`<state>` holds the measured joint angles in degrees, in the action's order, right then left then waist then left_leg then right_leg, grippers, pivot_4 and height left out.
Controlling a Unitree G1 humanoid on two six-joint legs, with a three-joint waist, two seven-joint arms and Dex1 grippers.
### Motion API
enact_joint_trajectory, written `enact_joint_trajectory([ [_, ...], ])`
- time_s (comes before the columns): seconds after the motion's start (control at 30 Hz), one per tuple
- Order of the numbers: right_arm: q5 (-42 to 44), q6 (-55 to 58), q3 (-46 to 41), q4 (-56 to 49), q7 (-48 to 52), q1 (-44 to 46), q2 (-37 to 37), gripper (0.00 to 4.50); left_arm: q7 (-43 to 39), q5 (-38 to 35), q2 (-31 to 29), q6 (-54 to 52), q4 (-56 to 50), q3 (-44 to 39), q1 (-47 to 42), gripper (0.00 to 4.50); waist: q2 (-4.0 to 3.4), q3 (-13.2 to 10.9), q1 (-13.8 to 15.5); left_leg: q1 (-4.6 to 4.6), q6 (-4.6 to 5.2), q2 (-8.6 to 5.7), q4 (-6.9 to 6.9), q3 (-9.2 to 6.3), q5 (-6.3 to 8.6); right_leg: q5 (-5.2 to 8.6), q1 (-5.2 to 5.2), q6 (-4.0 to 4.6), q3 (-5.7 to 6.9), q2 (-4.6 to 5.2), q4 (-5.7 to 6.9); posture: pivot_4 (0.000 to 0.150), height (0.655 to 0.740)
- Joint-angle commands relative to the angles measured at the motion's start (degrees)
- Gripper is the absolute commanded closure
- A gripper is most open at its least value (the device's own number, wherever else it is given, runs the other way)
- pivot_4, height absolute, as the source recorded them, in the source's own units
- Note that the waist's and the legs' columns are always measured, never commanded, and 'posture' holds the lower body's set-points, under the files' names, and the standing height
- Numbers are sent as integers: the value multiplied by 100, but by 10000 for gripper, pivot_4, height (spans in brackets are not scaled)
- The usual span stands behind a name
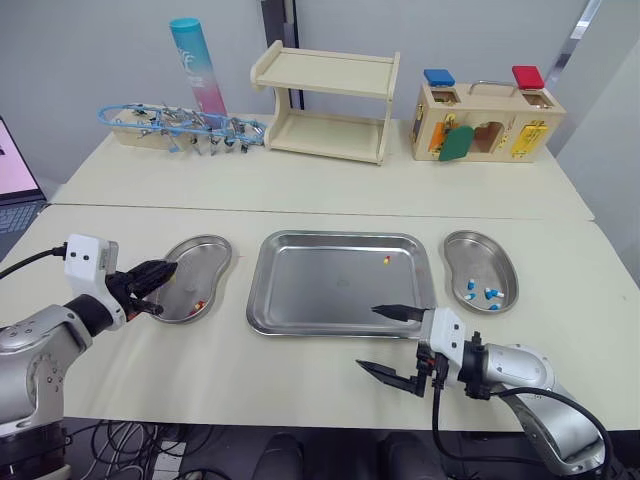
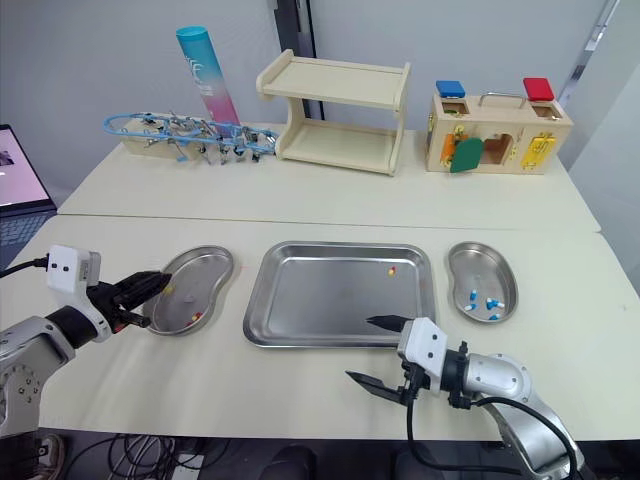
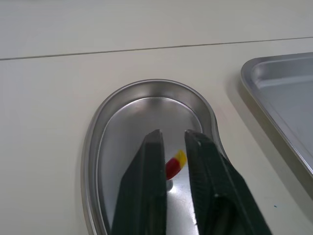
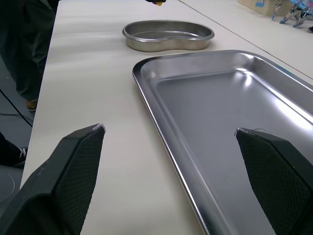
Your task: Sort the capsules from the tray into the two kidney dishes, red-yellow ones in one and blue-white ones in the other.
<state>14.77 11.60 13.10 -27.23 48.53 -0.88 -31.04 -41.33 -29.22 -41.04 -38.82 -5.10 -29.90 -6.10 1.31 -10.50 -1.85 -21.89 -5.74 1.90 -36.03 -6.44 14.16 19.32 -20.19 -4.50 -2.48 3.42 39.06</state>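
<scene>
— Which step is in hand?

— A drop-off, I'd say. On the surface (image 1: 300,190) the tray (image 1: 320,295) is almost bare, and the work is at the left dish (image 1: 205,240), not the right dish (image 1: 478,237).

— What does the next move call for?

— Parting the left fingers over that dish, then a fine pinch in the tray.

— How do the arms sit?

— The left arm reaches in low from the side. The left end effector (image 1: 170,269) hangs above the dish's left side, pinching a red-yellow capsule (image 3: 175,165) that looks clear of the dish floor. The right arm lies low along the near edge, its right end effector (image 1: 368,338) spread wide and empty — one finger over the tray's rim, the other over bare surface.

— And the rest?

— Blue-white capsules (image 1: 487,294) lie in the right dish, a sorted capsule (image 1: 200,303) lies in the left, and a lone capsule (image 1: 386,261) sits near the tray's far right corner.
</scene>
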Motion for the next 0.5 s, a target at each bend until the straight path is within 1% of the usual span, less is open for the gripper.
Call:
enact_joint_trajectory([
  [0.03,51,-112,-22,-130,-14,23,29,0,-60,-306,-175,-66,-258,-347,-3,24014,0,0,0,0,0,0,0,0,0,0,0,0,0,0,0,1500,7400],
  [0.23,28,-104,-1,-157,-64,-36,39,0,-42,-500,-230,-149,-292,-376,-15,4412,0,0,0,0,0,0,0,0,0,0,0,0,0,0,0,1500,7400],
  [0.27,25,-100,0,-157,-72,-39,40,0,-15,-530,-231,-142,-280,-409,-29,300,0,0,-1,0,0,0,0,0,0,0,0,0,0,0,0,1500,7400],
  [0.37,21,-106,-6,-151,-94,-45,38,0,7,-667,-269,-184,-241,-531,-75,300,0,0,0,0,0,0,0,0,0,0,0,0,0,0,0,1500,7400],
  [0.5,-35,-196,-53,-115,-161,-59,27,0,-88,-591,-512,-2,-219,-700,25,300,0,0,-1,0,0,0,1,0,0,0,-2,0,0,0,0,1500,7400],
])
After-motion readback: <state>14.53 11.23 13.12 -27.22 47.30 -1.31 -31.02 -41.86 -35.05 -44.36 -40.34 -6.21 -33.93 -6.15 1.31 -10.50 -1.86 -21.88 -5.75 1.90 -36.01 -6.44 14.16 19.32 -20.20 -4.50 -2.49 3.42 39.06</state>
